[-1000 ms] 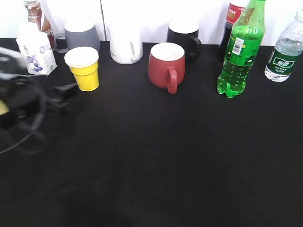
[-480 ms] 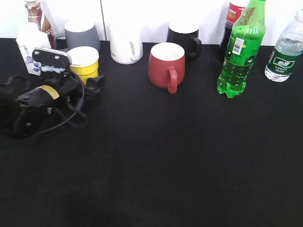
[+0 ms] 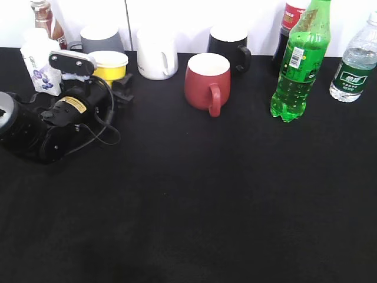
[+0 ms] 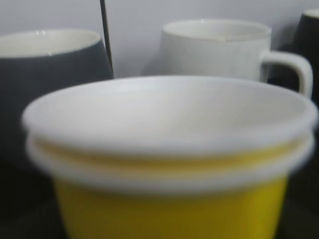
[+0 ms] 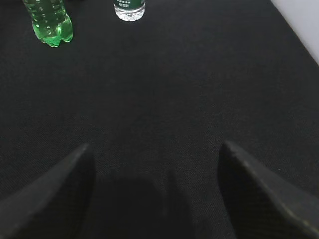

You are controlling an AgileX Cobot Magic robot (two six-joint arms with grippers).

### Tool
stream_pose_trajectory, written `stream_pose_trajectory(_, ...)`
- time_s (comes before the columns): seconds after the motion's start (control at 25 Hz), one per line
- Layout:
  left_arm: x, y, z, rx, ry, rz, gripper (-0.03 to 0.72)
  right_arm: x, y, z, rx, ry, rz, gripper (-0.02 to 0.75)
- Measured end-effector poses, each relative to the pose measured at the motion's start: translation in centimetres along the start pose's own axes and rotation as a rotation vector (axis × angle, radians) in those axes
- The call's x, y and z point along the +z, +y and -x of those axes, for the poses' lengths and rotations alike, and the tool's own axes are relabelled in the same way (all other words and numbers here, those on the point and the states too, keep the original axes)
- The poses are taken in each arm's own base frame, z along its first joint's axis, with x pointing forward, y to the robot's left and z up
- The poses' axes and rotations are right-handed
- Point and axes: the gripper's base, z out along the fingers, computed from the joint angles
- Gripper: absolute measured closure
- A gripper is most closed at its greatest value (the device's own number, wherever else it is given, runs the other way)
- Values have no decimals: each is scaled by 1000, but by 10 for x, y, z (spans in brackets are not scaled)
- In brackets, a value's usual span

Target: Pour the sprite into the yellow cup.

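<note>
Judging by looks, the yellow cup [image 3: 109, 62] is light and tippy; left tool [image 3: 121, 91] state unclear, right tool [image 5: 154, 164] released.

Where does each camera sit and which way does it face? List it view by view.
Exterior: in front, slanting down at the table; left arm reaches the yellow cup.
Left wrist: level with the yellow cup, grey and white mugs behind; no gripper visible.
Right wrist: above bare table, right gripper open, facing the sprite.
Shared: cup, sprite.
</note>
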Motion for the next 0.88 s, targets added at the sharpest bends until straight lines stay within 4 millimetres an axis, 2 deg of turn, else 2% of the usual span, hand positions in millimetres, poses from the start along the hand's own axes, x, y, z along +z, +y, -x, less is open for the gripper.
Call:
stream_pose_trajectory(0.16, -11, -1, 2, 0, -95, -10, 243, 0, 0, 0, 0, 0, 0, 153)
stream_pose_trajectory(0.24, -26, -5, -2, 13, -52, -46, 243, 0, 0, 0, 0, 0, 0, 153)
stream_pose_trajectory(0.32, -45, -11, 11, 34, -53, -97, 243, 1, 0, 1, 1, 7, 2, 153)
stream_pose_trajectory(0.36, -56, -15, 19, 49, -55, -133, 243, 2, 0, 8, 2, -6, 4, 153)
stream_pose_trajectory(0.48, -89, -29, 38, 107, -70, -269, 243, 17, 2, 53, 12, -244, 18, 153)
stream_pose_trajectory(0.56, -105, -38, 36, 141, -46, -361, 243, 51, 1, 75, -28, -354, -7, 153)
stream_pose_trajectory(0.64, -110, -41, 33, 156, -31, -407, 243, 85, 3, 95, 31, -413, 22, 153)
stream_pose_trajectory(0.68, -110, -42, 33, 158, -32, -411, 243, 110, 3, 97, 87, -403, 28, 153)
stream_pose_trajectory(0.76, -110, -42, 33, 158, -32, -412, 243, 148, 0, 87, 117, -465, 5, 206)
stream_pose_trajectory(0.8, -110, -42, 33, 158, -32, -412, 243, 166, 0, 75, 105, -459, -1, 231)
stream_pose_trajectory(0.88, -110, -42, 33, 159, -32, -412, 243, 189, 6, 62, 60, -410, 51, 245)
